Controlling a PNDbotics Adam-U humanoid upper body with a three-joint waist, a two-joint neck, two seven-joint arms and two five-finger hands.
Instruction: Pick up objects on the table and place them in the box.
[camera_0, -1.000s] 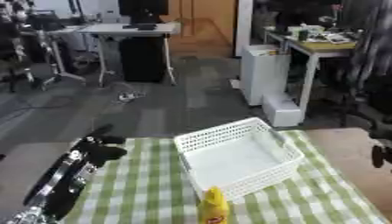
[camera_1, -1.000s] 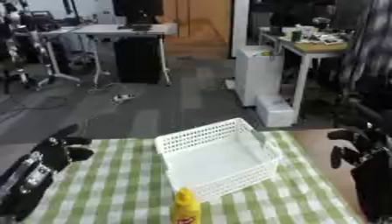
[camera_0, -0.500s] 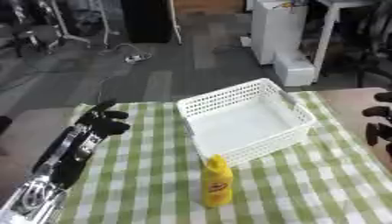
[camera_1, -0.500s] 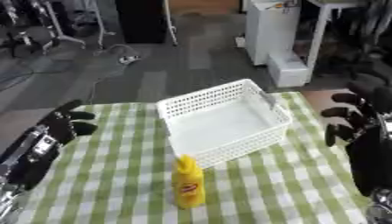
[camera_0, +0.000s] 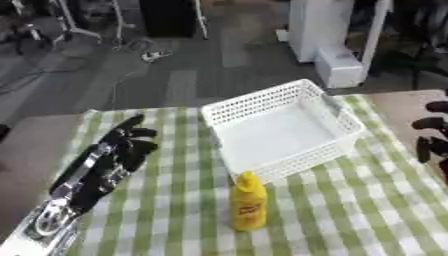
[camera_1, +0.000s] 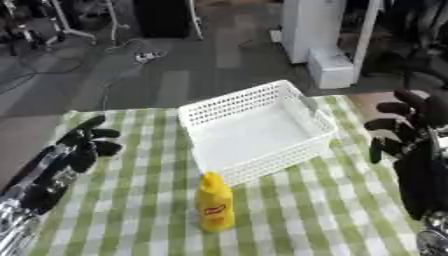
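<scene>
So the yellow bottle (camera_1: 214, 202) stands upright near the table's (camera_0: 350, 210) front edge, just in front of the white basket (camera_0: 280, 130), which is empty. Neither hand has anything. The left hand (camera_0: 127, 145) hovers over the left edge with fingers relaxed and open, and the right hand (camera_1: 398, 127) hovers at the right edge, fingers loosely spread. I'd bring the left hand in low from the side, wrap the bottle's body below the cap, and lift straight up before clearing the basket rim. Compared with half a second back, the view has tipped down further; the bottle and basket look unmoved.
</scene>
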